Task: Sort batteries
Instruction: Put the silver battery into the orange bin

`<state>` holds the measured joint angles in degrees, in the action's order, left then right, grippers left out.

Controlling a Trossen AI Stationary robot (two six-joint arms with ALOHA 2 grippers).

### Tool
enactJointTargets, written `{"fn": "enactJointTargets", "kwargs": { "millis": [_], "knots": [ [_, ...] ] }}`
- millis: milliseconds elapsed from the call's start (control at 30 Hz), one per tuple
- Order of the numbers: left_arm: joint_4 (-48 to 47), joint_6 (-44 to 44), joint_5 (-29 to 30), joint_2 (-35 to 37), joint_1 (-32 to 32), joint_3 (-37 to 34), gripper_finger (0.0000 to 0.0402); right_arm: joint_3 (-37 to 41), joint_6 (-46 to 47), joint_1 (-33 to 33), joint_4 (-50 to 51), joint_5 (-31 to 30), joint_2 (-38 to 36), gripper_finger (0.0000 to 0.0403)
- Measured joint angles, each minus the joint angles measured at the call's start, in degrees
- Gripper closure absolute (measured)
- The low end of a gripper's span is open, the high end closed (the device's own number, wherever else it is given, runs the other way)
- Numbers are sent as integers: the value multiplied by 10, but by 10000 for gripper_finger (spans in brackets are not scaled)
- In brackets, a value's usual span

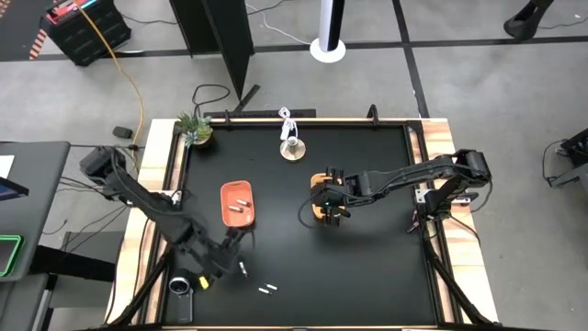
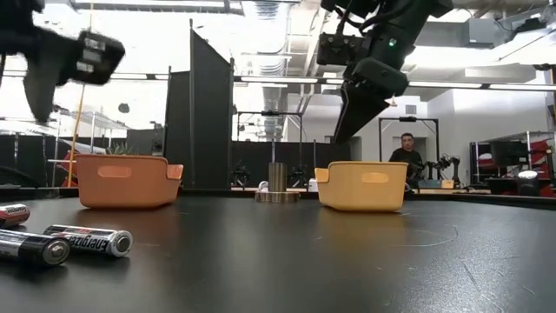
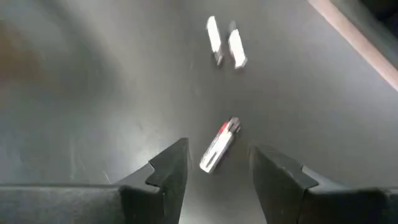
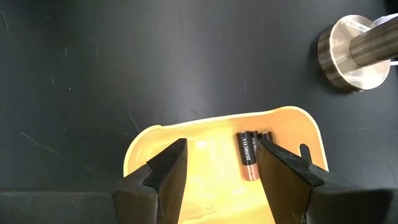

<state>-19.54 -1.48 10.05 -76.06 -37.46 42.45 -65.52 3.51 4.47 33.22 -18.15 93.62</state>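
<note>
Black tabletop carries three loose batteries near six o'clock; one silver-red battery (image 3: 219, 144) lies between the left gripper's (image 3: 216, 168) open fingers. Descend straight, close across its middle. The right gripper (image 4: 221, 168) hovers open above the yellow tray (image 4: 149, 149).

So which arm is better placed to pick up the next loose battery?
Left. Its open hand hangs right over a whitish-silver cylindrical battery on the black table; the right hand, open, is over the yellow oblong tray.
</note>
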Motion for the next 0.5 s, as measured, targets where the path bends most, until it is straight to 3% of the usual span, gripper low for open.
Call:
{"fn": "enactJointTargets", "kwargs": {
  "millis": [133,500],
  "knots": [
    [33,-5,20,-63,0,0,248,0,7,0,-9,0,0,196],
    [62,-7,1,-166,2,2,252,0,12,19,-12,0,0,196]
  ]
}}
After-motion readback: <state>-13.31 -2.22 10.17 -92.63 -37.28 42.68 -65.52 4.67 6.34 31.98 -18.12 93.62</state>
